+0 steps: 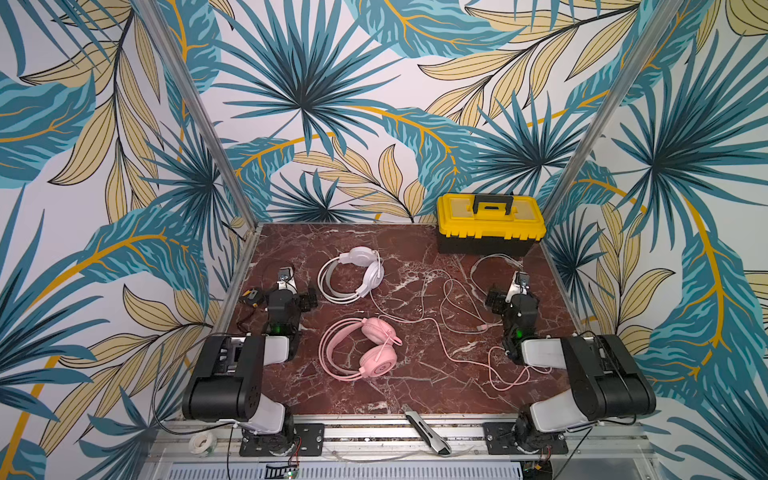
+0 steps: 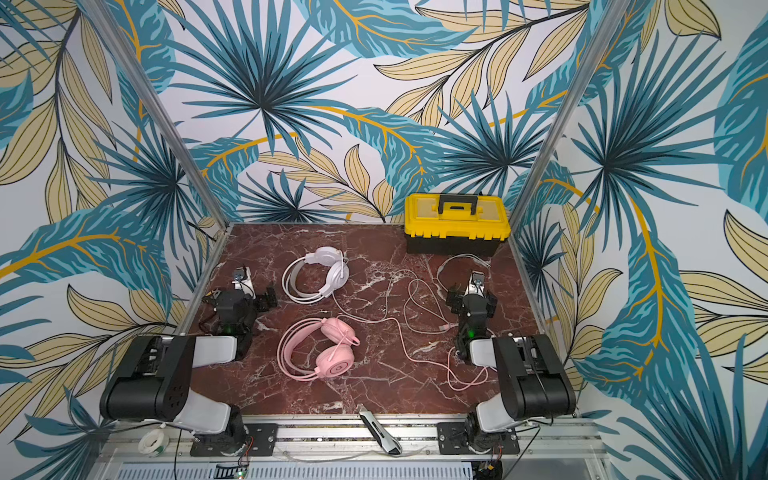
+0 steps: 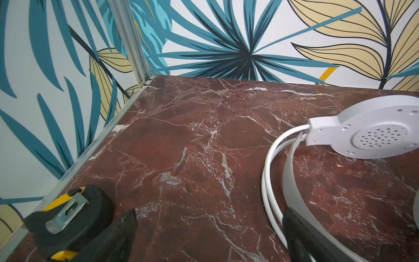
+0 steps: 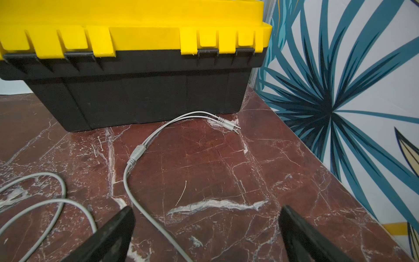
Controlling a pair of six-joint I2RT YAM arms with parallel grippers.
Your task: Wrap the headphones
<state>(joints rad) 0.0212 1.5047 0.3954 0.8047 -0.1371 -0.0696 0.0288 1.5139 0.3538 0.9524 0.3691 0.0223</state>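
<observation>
Seen from above, a red marble table [image 1: 415, 386] has a closed yellow and black toolbox [image 1: 490, 224] at its far right corner. Nearest the viewer, well in front of the toolbox, a utility knife [image 1: 424, 430] lies across the table's front rail.

Farther in, in front and left of the toolbox, the pink headset [image 1: 376, 363] lies flat on its side. Its headband bulges left, away from the toolbox's side. Its two ear cups sit on the right, lined up near to far. Its pink cable [image 1: 445, 349] trails right into loose loops in front of the toolbox.

The left gripper [image 3: 209, 214] rests well left of the toolbox, jaws spread wide and empty, with a tape measure [image 3: 68, 217] beside one finger. The right gripper [image 4: 206, 209] sits just in front of the toolbox, also wide open and empty.

The white headset [image 1: 361, 257] lies flat, left of the toolbox and slightly nearer, turned the same way: band left, cups right. Its band passes next to a left gripper finger. Its white cable [image 4: 138, 150] wanders right, runs on the table between the right gripper's fingers, and ends in two plugs [image 4: 226, 123] just beside the toolbox's base.
</observation>
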